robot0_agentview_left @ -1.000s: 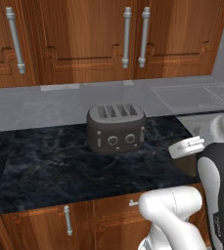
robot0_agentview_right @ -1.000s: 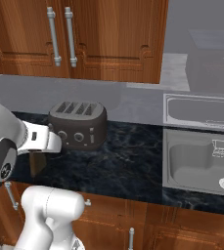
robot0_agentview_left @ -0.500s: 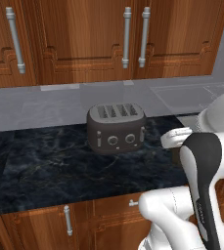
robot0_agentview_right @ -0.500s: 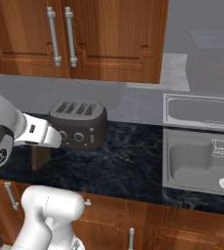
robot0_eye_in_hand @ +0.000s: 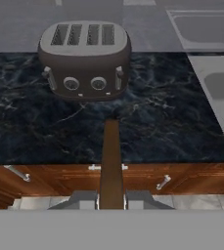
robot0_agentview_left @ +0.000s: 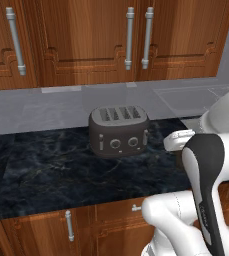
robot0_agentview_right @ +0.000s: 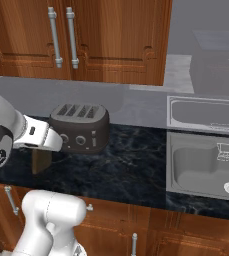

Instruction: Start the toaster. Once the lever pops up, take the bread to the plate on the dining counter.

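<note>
The bread (robot0_eye_in_hand: 111, 161) is clamped edge-on in the gripper (robot0_eye_in_hand: 111, 199), now carried a little closer to the toaster (robot0_agentview_left: 118, 131), which stays unmoved on the black counter (robot0_agentview_left: 46, 170).

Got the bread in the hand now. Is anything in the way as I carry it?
Nothing visible. The hand is shut on the bread, which sits edge-on, clear of the toaster, above bare black counter. The plate and dining counter are out of frame, so the rest of the path can't be judged.

Glossy white arm (robot0_agentview_left: 206, 165) of rounded links with dark grey joints; a small round logo marks one dark joint.
</note>
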